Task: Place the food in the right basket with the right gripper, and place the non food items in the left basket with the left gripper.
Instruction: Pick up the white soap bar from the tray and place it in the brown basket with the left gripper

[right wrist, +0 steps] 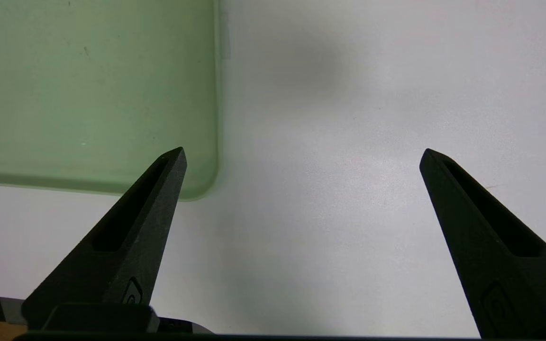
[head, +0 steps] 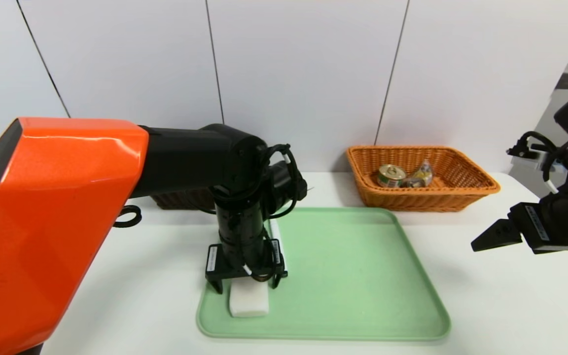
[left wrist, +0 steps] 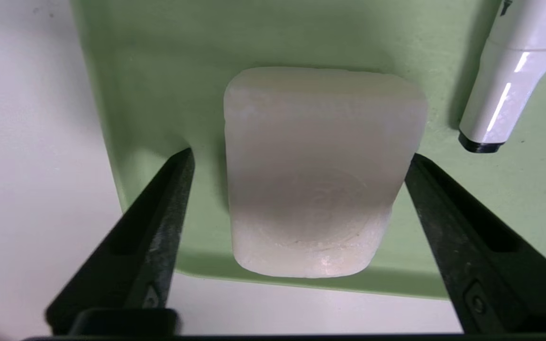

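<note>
At the near left corner of the green tray [head: 363, 276], the left gripper [left wrist: 300, 154] has its fingers apart around the white block [left wrist: 320, 175] (a marker [left wrist: 510, 80] lies beside it); the right gripper [right wrist: 304, 149], fingers apart, is parked right of the tray.

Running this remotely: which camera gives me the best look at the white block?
The left wrist view: the white block shows whole between the left gripper's fingers. The head view shows only its near part, the rest hidden by that gripper. The right wrist view doesn't show it.
</note>
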You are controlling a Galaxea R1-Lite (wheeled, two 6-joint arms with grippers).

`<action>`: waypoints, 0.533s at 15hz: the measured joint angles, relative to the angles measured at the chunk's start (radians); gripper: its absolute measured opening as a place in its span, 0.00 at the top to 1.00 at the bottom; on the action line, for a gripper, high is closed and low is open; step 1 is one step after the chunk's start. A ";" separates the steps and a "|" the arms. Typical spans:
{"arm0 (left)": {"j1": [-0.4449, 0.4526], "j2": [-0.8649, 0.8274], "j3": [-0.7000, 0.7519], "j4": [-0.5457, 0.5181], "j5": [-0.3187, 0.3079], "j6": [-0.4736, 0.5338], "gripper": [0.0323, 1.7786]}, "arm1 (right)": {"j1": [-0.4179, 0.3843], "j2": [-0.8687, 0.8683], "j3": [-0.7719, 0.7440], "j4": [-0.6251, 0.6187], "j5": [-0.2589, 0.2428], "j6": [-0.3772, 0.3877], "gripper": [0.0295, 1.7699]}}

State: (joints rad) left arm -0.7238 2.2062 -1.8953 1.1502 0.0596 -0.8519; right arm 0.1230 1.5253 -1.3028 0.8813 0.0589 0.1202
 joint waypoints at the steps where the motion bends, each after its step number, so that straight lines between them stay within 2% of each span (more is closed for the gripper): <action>1: 0.000 0.000 0.003 0.000 -0.001 0.000 0.28 | 0.001 0.000 0.000 0.000 0.000 0.000 0.04; 3: -0.001 -0.002 0.010 0.000 -0.001 0.001 0.42 | 0.000 -0.002 0.000 0.002 0.000 -0.001 0.04; 8: -0.005 -0.011 0.011 0.002 -0.004 0.001 0.46 | 0.001 -0.010 0.006 0.002 0.000 -0.004 0.04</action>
State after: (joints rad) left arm -0.7287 2.1955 -1.8845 1.1521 0.0553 -0.8511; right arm 0.1236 1.5149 -1.2968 0.8832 0.0589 0.1160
